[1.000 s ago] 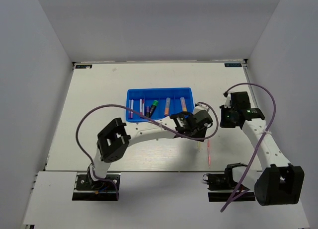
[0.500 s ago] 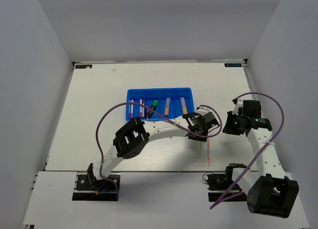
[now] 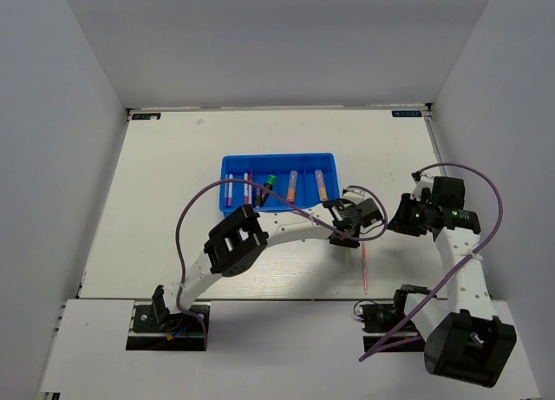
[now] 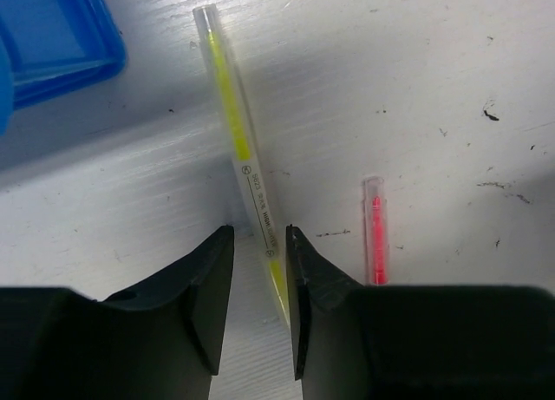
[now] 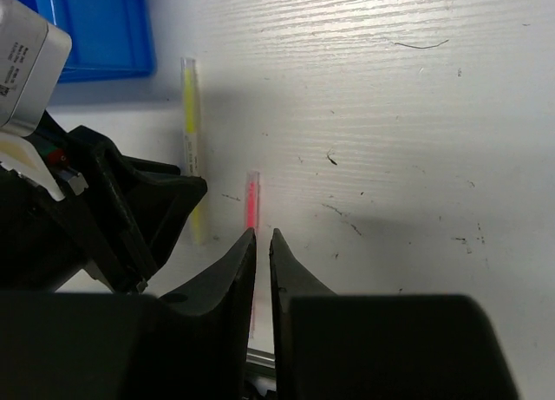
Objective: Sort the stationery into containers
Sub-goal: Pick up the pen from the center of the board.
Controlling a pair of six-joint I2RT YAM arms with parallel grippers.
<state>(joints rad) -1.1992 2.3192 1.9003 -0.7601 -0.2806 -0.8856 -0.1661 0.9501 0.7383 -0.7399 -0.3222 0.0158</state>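
Just off the near right corner of the blue tray (image 3: 227,162), the left gripper (image 4: 260,237) is down at the table (image 3: 173,200) with a finger on either side of the thin yellow pen (image 4: 227,105). The claw is drawn in but not clenched. The pen leans against one finger, and a sliver of table shows between it and the other. So the pen lies flat on the table, unlifted, its clear end pointing towards the tray corner.

The pink stick (image 4: 375,237) lies a little further out from the tray, beside the yellow pen but apart from it. The right gripper (image 5: 263,240) hangs out on that side, further from the tray again. Its fingers are pinched to a slit and, as far as I can see, grasp nothing. The pink stick only lines up with the slit from above.

Several pens and highlighters (image 3: 267,187) lie in the tray's compartments, so I'd judge these two to be the stragglers.

What worries me is the grip. The pen sits skewed between the fingers and would be caught near the end furthest from the tray. Closing could roll it out, or it could droop once lifted and catch the tray's rim. The two claws are also close together. If the right one drops for the pink stick, it could knock the left claw or flick the stick further away from the tray.
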